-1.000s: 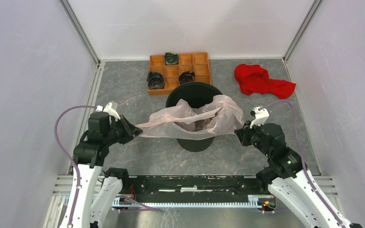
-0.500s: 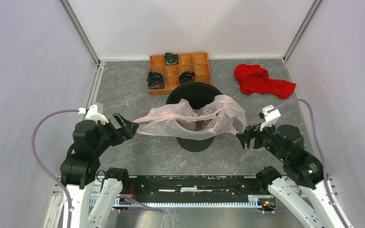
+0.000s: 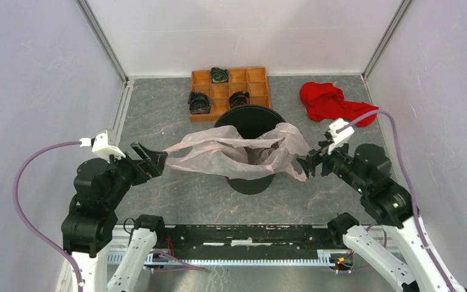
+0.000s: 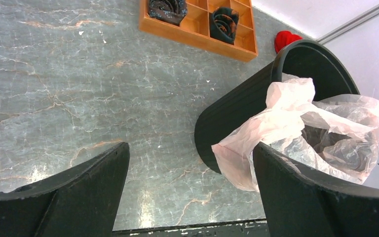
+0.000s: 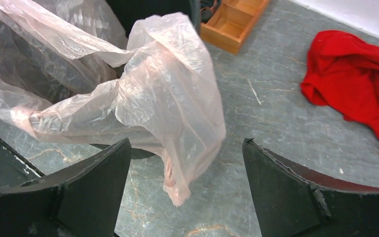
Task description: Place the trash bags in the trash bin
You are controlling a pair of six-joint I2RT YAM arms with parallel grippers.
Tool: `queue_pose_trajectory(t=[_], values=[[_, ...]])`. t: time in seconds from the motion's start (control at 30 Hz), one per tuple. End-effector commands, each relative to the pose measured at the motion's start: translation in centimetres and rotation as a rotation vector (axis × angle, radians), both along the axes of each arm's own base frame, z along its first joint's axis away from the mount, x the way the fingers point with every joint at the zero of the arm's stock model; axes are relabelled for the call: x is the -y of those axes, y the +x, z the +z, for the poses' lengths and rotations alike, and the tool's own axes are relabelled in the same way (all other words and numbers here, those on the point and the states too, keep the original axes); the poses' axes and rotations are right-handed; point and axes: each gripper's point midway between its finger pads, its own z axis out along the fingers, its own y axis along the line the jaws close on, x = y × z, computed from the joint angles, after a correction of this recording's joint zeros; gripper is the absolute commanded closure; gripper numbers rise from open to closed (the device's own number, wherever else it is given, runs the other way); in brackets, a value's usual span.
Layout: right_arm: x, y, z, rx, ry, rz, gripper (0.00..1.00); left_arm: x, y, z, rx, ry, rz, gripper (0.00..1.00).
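white walls (image 3: 243,30) | grey marbled tabletop (image 3: 158,115) | aluminium corner rails (image 3: 100,39) | even light

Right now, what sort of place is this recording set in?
Most likely a lab robot test cell: plain white panel walls on aluminium framing enclose a grey marbled tabletop, with staged props, a black trash bin and an orange compartment tray.

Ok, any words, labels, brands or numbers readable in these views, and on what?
None: no readable text on the trash bin, trash bag, orange tray or red cloth.
The tray's dark items are too small to check for print.
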Motion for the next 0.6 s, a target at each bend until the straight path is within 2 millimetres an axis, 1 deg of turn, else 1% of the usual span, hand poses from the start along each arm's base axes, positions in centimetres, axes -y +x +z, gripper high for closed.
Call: queue_pose_trajectory(t=[0.0, 0.1, 0.13, 0.2, 0.27, 0.33, 0.43, 0.47, 0.5, 0.57], values=[[-2.6, 1.5, 0.2, 0.098, 0.004, 0.122, 0.12, -0.9, -0.6, 0.0, -0.035, 0.072, 0.016, 0.00], [-2.4, 2.2, -1.3, 0.104, -0.017, 0.099, 0.15, -1.4, -1.3, -2.8, -0.143, 0.088, 0.034, 0.00], [-2.3, 2.4, -1.6, 0.109, -0.020, 0.095, 0.17, -1.5, -1.6, -3.4, -0.166, 0.093, 0.039, 0.00], [-2.2, 2.7, -2.3, 0.119, -0.020, 0.082, 0.20, -2.0, -2.2, -3.8, -0.179, 0.105, 0.059, 0.00], [-2.1, 3.1, -2.5, 0.137, -0.012, 0.062, 0.27, -2.0, -2.8, -3.1, -0.153, 0.101, 0.060, 0.00], [-2.0, 3.5, -2.4, 0.160, 0.001, 0.046, 0.33, -0.8, -3.4, -2.4, -0.119, 0.074, -0.009, 0.00], [-2.1, 3.8, -1.7, 0.198, 0.016, 0.041, 0.50, 0.5, -4.0, -2.5, -0.136, 0.051, -0.089, 0.00], [-2.1, 3.9, -1.5, 0.204, 0.014, 0.040, 0.54, 0.7, -4.2, -2.4, -0.137, 0.047, -0.100, 0.00], [-2.1, 3.9, -1.3, 0.210, 0.012, 0.042, 0.58, 1.1, -4.5, -1.9, -0.122, 0.040, -0.125, 0.00], [-2.1, 3.9, -1.0, 0.216, 0.005, 0.046, 0.66, 2.7, -5.3, 0.1, -0.042, 0.011, -0.232, 0.00]])
